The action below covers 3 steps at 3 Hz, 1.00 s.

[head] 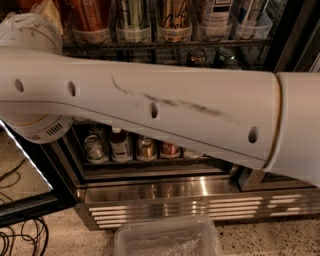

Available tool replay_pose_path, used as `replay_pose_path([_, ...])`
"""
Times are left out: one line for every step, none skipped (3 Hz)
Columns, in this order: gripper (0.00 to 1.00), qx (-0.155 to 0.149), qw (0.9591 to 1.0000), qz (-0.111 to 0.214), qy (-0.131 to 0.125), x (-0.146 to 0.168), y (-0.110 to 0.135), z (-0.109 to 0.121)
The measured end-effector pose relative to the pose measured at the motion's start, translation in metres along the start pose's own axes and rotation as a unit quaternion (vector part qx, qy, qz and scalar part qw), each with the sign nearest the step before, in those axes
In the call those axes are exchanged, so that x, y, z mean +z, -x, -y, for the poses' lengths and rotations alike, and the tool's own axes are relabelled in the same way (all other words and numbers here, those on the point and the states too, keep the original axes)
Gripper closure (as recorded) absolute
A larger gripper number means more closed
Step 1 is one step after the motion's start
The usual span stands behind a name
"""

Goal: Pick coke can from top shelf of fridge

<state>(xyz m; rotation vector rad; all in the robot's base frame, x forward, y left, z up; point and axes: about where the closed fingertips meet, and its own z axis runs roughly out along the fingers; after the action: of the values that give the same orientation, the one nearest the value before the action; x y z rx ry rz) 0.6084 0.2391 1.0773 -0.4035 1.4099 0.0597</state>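
My white arm (160, 107) crosses the whole view and hides most of the fridge (165, 200). My gripper is out of view, beyond the frame. Above the arm, a dark wire rack (165, 45) carries a row of clear plastic trays (175, 32) with cans standing in them. I cannot tell if this is the top shelf. A reddish can (90, 12) stands at the left of that row, and no white script shows on it. No coke can is identifiable here.
Below the arm, several small cans and bottles (135, 147) stand on the lowest rack above the ribbed steel grille. The open door's black frame (30, 205) is at the left. A clear plastic container (167, 240) and cables (20, 240) lie on the floor.
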Motion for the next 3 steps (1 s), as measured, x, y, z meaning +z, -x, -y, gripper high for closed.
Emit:
replay_pose_path([0.44, -0.009, 0.9999, 0.000, -0.011, 0.003, -0.001, 0.003])
replay_pose_path([0.44, -0.019, 0.9994, -0.003, -0.028, 0.007, -0.005, 0.010])
replay_pose_path([0.44, -0.025, 0.9987, -0.009, -0.043, 0.013, -0.010, 0.018])
